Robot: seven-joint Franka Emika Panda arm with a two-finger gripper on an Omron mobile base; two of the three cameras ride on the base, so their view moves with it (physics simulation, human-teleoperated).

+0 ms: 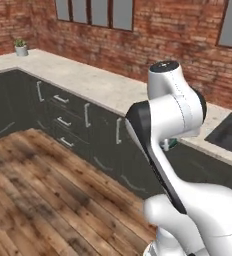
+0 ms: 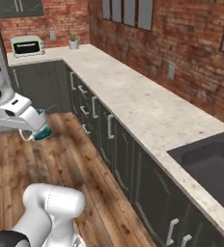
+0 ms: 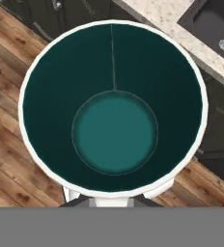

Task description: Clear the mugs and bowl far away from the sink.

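White arm [image 1: 173,150] fills the lower right of the left base view, elbow bent, upper link hiding most of what is behind it. Small teal sliver of the mug [image 1: 172,144] peeks out at the arm's edge, over the dark cabinet fronts. Counter [image 1: 88,80] runs along the brick wall, pale speckled top, dark drawers with light handles below. Potted plant [image 1: 21,47] sits at the far left end of the counter. Dark sink [image 1: 230,132] corner shows at right edge, set into the counter. Wood floor lower left.

Right base view: arm base low left, hand at mid left holding the mug over the wood floor, beside the cabinets, not over the counter. Gripper [image 2: 36,130] is clenched on the mug [image 2: 40,131]; teal rim and white handle show under the white hand. Sink [image 2: 213,166] is at lower right, drain at the edge, well apart from the mug. Toaster [image 2: 27,46] and plant [image 2: 73,41] at the far end of the counter [image 2: 133,101].

Hand view: mug [image 3: 114,111] seen straight down its mouth, white rim, dark teal inside, lighter teal bottom. Finger tips hidden under the rim at the bottom. Floor at left, counter strip [image 3: 181,24] and sink [image 3: 215,29] with drain at top right, cabinets below it.
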